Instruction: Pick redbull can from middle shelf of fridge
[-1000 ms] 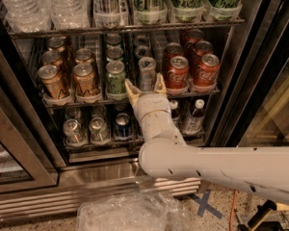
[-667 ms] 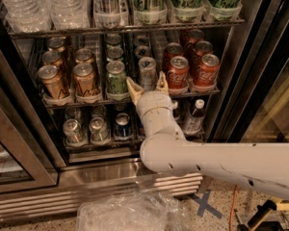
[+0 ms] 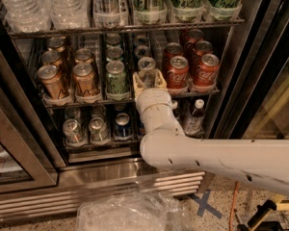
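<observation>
Stainless-steel fridge (image 3: 111, 177), middle shelf (image 3: 94, 101): claw (image 3: 148, 76) spread open astride the redbull can (image 3: 146, 64), gripping nothing yet; slim, rigid, likely slick, best gripped mid-body.

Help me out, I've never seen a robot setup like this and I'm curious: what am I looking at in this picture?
This is one picture from a single camera looking down into a drinks fridge. Where the camera is mounted is not known. The thick white tube coming in from the right is the robot's arm. Its cream-coloured end is the gripper, the part that grabs things. The gripper is at the front of the middle shelf, right at a slim silver can, the redbull can. That can stands in its lane. In the picture, a green can is on its left and red Coca-Cola cans are on its right. Gold cans fill the lanes further left. The can has not been lifted out yet.
</observation>
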